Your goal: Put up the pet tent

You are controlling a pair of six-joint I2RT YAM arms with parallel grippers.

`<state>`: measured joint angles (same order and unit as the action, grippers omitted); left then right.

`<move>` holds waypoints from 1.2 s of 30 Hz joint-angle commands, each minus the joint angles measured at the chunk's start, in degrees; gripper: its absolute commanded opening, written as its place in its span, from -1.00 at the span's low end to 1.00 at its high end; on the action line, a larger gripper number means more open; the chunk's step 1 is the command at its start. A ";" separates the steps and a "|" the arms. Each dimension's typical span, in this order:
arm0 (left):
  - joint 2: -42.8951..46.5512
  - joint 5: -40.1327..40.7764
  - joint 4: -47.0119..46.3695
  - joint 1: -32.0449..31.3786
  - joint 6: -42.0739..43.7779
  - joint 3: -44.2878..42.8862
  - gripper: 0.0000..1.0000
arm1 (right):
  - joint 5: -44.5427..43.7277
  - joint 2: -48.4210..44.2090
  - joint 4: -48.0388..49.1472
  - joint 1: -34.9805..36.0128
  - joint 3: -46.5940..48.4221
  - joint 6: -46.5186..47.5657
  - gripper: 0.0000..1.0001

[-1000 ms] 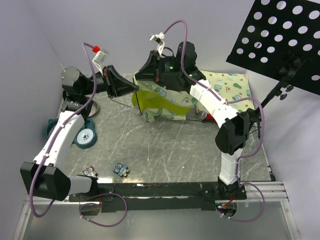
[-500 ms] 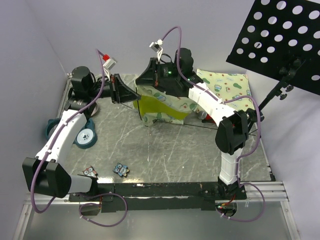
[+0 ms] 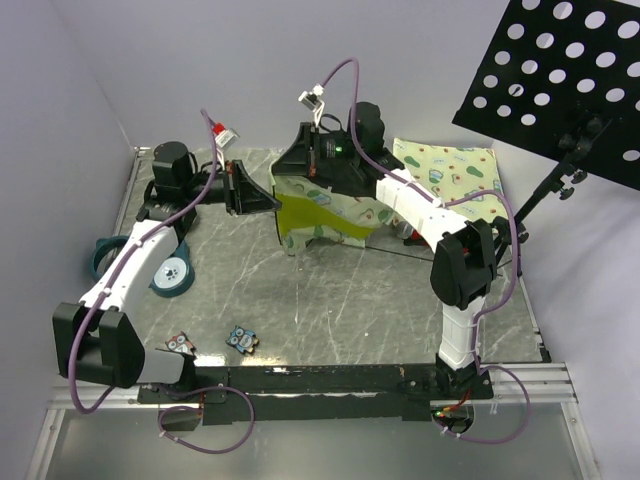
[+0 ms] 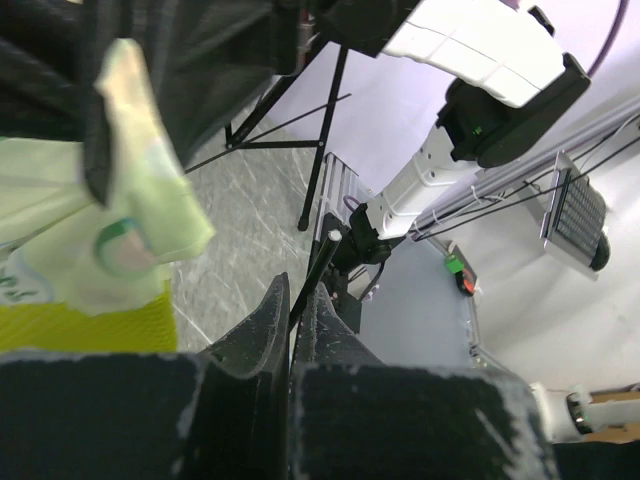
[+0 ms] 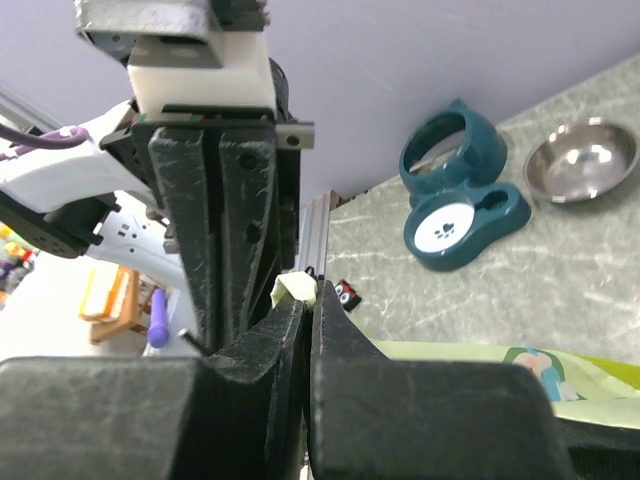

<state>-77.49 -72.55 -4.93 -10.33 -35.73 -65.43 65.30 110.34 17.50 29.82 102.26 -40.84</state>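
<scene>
From above, the pet tent (image 3: 325, 213) hangs slack at the far middle of the table (image 3: 350, 300). Its top edge is held up by the right tool (image 3: 293, 166). The left tool (image 3: 266, 199) sits just left of the fabric and points straight at it, so it is the nearer arm for feeding anything in.

In the left wrist view, the left tool (image 4: 296, 290) is pressed together on a thin black pole (image 4: 323, 262). The pole's length runs forward out of the fingers, with tent cloth up and to the left.

In the right wrist view, the right tool (image 5: 307, 304) pinches a pale fabric tab. The tent body spreads below right.
</scene>
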 commanded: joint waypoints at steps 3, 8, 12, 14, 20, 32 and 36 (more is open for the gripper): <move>-4.86 1.62 10.29 0.75 -4.97 5.14 -0.99 | -4.04 -10.24 15.02 0.85 2.24 -5.65 -1.00; -6.00 2.59 11.16 0.75 -4.27 5.57 -0.99 | -4.74 -10.59 14.94 0.85 2.33 -6.01 -1.00; -6.79 2.51 10.64 0.57 -4.35 6.01 -0.99 | -5.35 -10.41 14.94 0.85 2.60 -6.09 -1.00; -7.14 2.77 11.25 0.13 -3.83 5.58 -0.99 | -5.53 -10.41 14.85 0.85 2.51 -6.27 -1.00; -8.46 3.03 11.52 -0.92 -2.86 4.44 -0.99 | -5.36 -10.68 15.29 1.11 1.63 -6.18 -1.00; -12.33 2.51 12.13 -2.77 -2.60 3.03 -0.99 | -6.15 -10.76 15.46 1.03 1.72 -6.18 -1.00; -13.03 1.80 11.43 -2.77 -3.47 3.64 -0.99 | -6.32 -10.85 15.73 0.59 1.80 -6.36 -1.00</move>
<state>-85.65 -72.93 -5.41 -11.11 -37.17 -66.13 63.00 110.26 16.93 29.74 99.94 -42.37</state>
